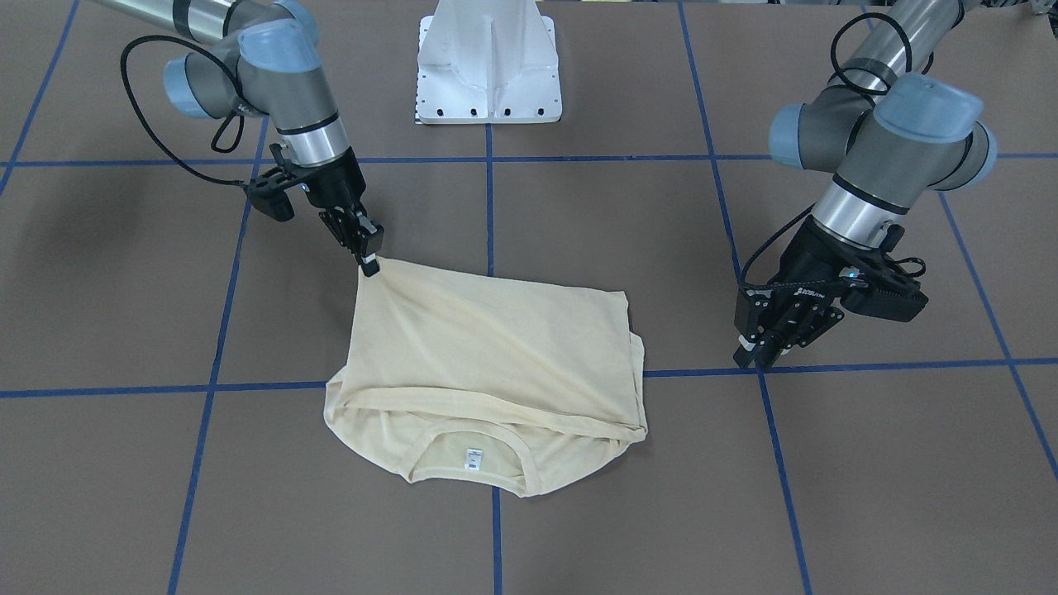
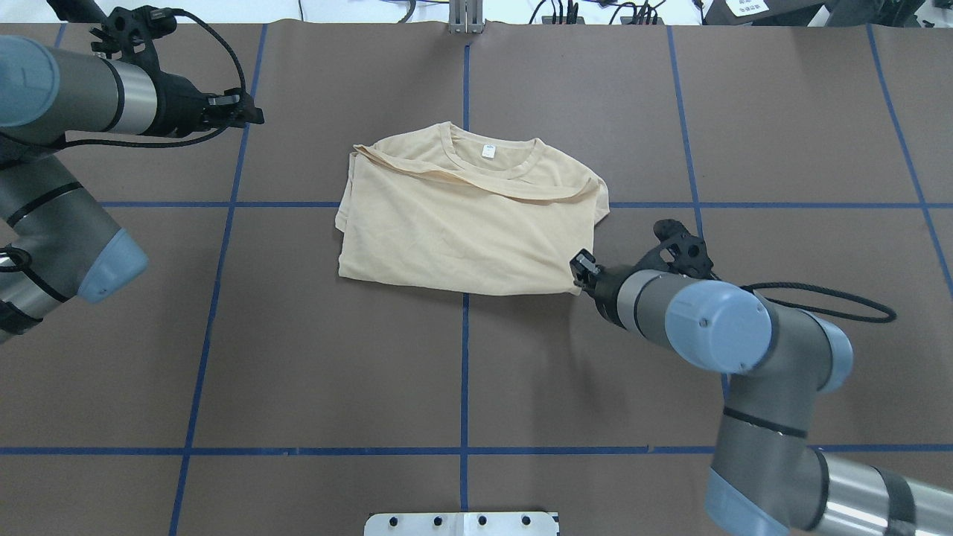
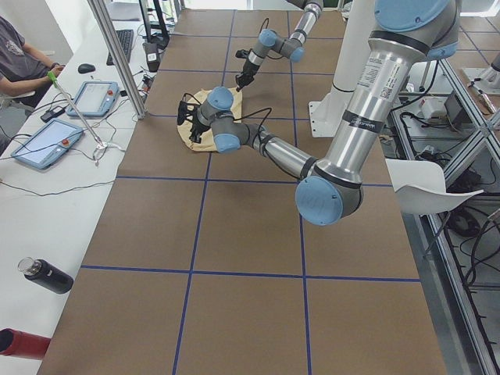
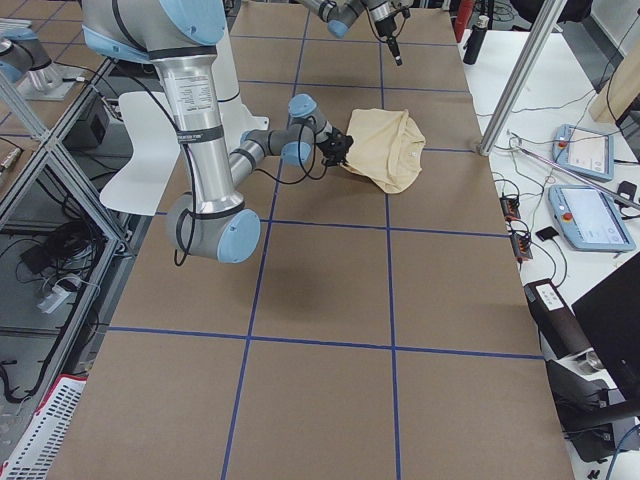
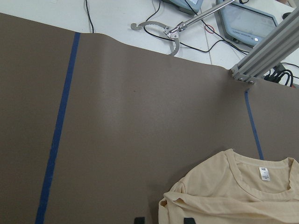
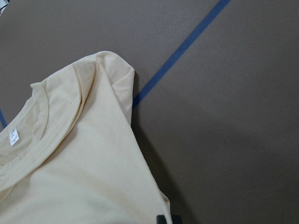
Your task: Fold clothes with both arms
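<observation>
The pale cream-yellow T-shirt (image 1: 488,347) lies folded at the table's middle, its collar and white neck label (image 1: 474,459) towards the operators' side. The print is hidden. It also shows in the overhead view (image 2: 461,231). My right gripper (image 1: 370,263) is shut on the shirt's corner nearest the robot and shows at that corner in the overhead view (image 2: 579,269). In the right wrist view its fingertips (image 6: 161,218) sit close together at the fabric's edge. My left gripper (image 1: 760,354) is open and empty, well clear of the shirt's other side, and shows far off it in the overhead view (image 2: 249,115).
The white pedestal base (image 1: 488,66) stands at the robot's side of the table. Blue tape lines (image 2: 464,372) grid the brown surface. An aluminium post (image 5: 266,46) and tablets (image 3: 47,141) stand on the operators' side, and a dark bottle (image 3: 47,275) lies there.
</observation>
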{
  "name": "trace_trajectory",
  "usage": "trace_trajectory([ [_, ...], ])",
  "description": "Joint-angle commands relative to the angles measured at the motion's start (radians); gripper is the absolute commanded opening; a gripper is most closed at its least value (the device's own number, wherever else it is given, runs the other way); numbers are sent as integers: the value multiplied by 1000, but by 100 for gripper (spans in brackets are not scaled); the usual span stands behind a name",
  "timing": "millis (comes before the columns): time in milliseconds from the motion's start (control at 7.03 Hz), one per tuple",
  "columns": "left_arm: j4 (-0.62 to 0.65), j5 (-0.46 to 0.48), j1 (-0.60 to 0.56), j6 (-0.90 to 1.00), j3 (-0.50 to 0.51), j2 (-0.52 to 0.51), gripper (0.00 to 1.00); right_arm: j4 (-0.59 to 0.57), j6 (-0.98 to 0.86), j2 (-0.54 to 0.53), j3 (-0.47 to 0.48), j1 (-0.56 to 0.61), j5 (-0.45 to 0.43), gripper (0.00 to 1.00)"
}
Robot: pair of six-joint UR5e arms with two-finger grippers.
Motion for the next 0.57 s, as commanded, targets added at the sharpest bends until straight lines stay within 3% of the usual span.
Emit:
trace_trajectory([
  [0,8,-66,0,-2,-5,-12,38,-255,25,-85,264,-210,-2,0],
  [142,8,-139,-4,-3,-5,-13,38,-384,63,-78,328,-323,-1,0],
  [284,11,-169,-6,-17,-8,-21,39,-388,144,-85,331,-412,-14,99],
  [427,11,-221,-4,-72,-10,-27,39,-391,173,-93,331,-451,-28,100],
])
